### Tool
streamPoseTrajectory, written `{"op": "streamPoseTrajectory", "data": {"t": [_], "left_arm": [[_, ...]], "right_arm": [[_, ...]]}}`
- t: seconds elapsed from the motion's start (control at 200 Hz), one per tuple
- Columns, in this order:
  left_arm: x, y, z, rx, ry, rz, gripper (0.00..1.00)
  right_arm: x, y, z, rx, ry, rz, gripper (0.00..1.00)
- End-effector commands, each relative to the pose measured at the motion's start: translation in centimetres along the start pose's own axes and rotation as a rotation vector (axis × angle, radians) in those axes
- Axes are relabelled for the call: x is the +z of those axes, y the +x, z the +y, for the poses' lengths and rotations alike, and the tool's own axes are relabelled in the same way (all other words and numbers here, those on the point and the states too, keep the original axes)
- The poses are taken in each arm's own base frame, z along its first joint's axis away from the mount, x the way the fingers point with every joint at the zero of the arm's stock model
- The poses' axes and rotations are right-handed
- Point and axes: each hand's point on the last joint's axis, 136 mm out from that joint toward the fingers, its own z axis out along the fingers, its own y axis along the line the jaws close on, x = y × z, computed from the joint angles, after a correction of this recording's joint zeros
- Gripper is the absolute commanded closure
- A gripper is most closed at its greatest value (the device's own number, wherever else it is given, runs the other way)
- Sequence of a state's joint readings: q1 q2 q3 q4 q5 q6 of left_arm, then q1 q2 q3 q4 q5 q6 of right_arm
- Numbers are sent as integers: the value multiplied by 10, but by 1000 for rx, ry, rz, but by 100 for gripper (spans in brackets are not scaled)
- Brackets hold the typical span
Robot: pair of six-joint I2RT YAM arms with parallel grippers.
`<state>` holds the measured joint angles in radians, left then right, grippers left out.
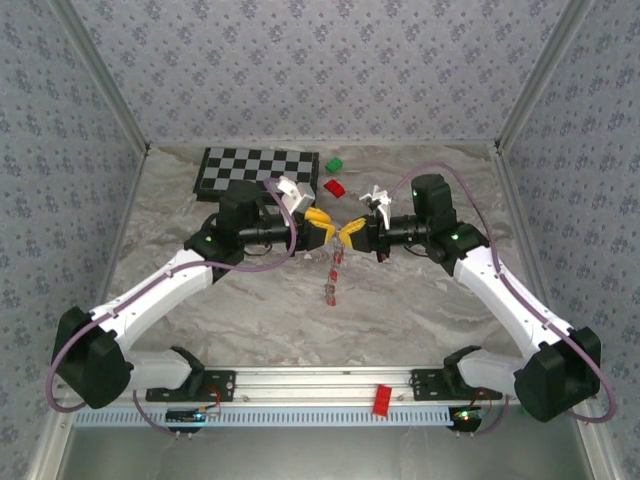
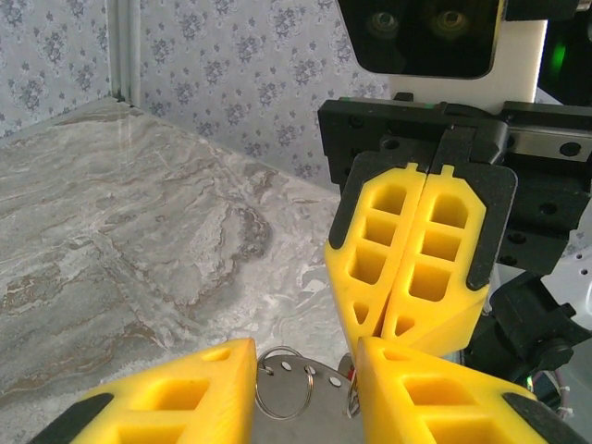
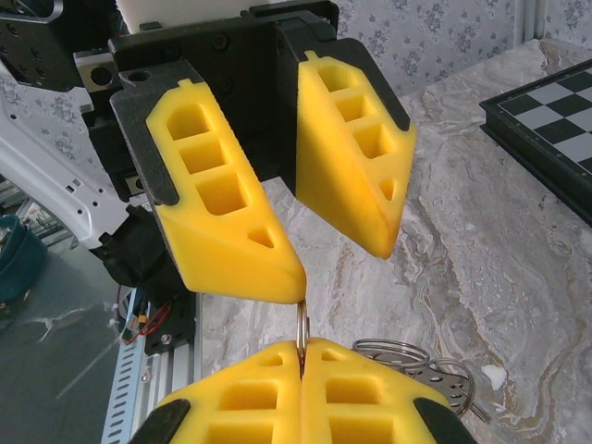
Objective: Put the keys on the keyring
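The 2 grippers are seen tip to tip over the middle of the marble surface [image 1: 400, 310]. The right gripper [image 3: 301, 359] is squeezed tight. A thin grey wire, the keyring [image 3: 302, 324], is pinched between its yellow fingers [image 3: 250, 398]. Just a short bit of the wire is seen sticking up, and the rest is hidden by the fingers.

The left gripper [image 3: 338, 264] is partly open, and nothing is gripped by it. 1 of its fingertips is right above the wire, but it cannot be told if they touch.

In the left wrist view, a small ring [image 2: 280, 393] and a flat metal piece [image 2: 319, 407] with holes are seen between the spread fingers, cut off by the bottom edge.

From the top, tiny red keys [image 1: 337, 256] are seen just under the grippers. They are too small to be counted, and it cannot be told if they hang or lie.

A checkerboard [image 1: 258, 171], a green block [image 1: 333, 163] and a red block [image 1: 335, 186] are seen at the far side.
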<state>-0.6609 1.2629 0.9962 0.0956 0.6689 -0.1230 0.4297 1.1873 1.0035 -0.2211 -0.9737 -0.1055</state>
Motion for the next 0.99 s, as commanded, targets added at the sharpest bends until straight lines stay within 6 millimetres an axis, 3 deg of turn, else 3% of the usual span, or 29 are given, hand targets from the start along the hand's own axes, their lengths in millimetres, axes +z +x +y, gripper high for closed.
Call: {"op": "streamPoseTrajectory", "data": {"t": [0.0, 0.765, 0.875, 0.99], "left_arm": [[-2, -14, -5, 43, 16, -10, 67], [4, -2, -20, 12, 136, 77, 64], [7, 0, -18, -1, 140, 93, 66], [8, -2, -18, -2, 140, 87, 74]], "right_arm": [[-2, -14, 10, -43, -37, -29, 100], [-2, -12, 11, -50, -32, -23, 100], [-2, -13, 13, -49, -37, -23, 100], [-2, -12, 14, -48, -44, -20, 100]]}}
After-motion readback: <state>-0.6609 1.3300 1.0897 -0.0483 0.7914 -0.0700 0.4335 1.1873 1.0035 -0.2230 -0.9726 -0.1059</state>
